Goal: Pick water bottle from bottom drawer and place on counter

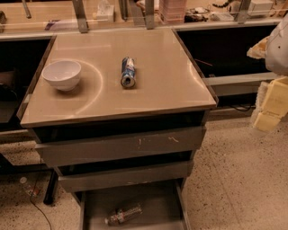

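Note:
The water bottle (123, 215), clear and crinkled with a dark label band, lies on its side on the grey floor of the bottom drawer (157, 204), which is pulled out at the foot of the cabinet. Above it, the beige counter (157, 81) caps the cabinet. My gripper (271, 105) shows as pale yellow blocks under a white arm part at the right edge of the view. It is off to the right of the counter, about level with its front corner, and far above and to the right of the bottle. It holds nothing that I can see.
A white bowl (62, 74) stands on the counter's left side and a blue-and-white can (128, 72) lies near its middle. Two shallower grey drawers (121, 148) sit slightly open above the bottom one. A cluttered shelf (180, 11) runs behind. The floor is speckled, with a cable at the left.

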Robot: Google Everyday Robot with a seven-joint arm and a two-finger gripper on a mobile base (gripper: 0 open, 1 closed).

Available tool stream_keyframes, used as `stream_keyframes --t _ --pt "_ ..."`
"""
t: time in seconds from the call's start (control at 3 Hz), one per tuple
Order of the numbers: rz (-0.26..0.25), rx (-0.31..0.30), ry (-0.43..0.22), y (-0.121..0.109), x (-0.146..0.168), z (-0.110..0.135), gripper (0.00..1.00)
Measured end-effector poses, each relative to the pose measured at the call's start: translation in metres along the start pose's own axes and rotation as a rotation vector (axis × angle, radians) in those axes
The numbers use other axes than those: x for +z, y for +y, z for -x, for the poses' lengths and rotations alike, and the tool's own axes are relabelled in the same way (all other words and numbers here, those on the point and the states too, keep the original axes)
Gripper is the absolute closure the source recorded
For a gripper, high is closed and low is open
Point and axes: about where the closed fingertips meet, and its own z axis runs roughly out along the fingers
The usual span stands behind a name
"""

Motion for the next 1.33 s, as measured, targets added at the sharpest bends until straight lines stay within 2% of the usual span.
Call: stream_keyframes --t 0.33,0.67,1.0,1.33 --pt "0.000 0.000 0.000 0.000 0.000 0.000 0.00" --pt "0.026 -0.004 -0.009 0.016 0.015 0.005 0.00" --pt "0.090 -0.018 -0.074 0.061 0.055 0.032 0.00" --pt "0.190 -0.049 -0.148 0.110 0.111 0.065 0.00"
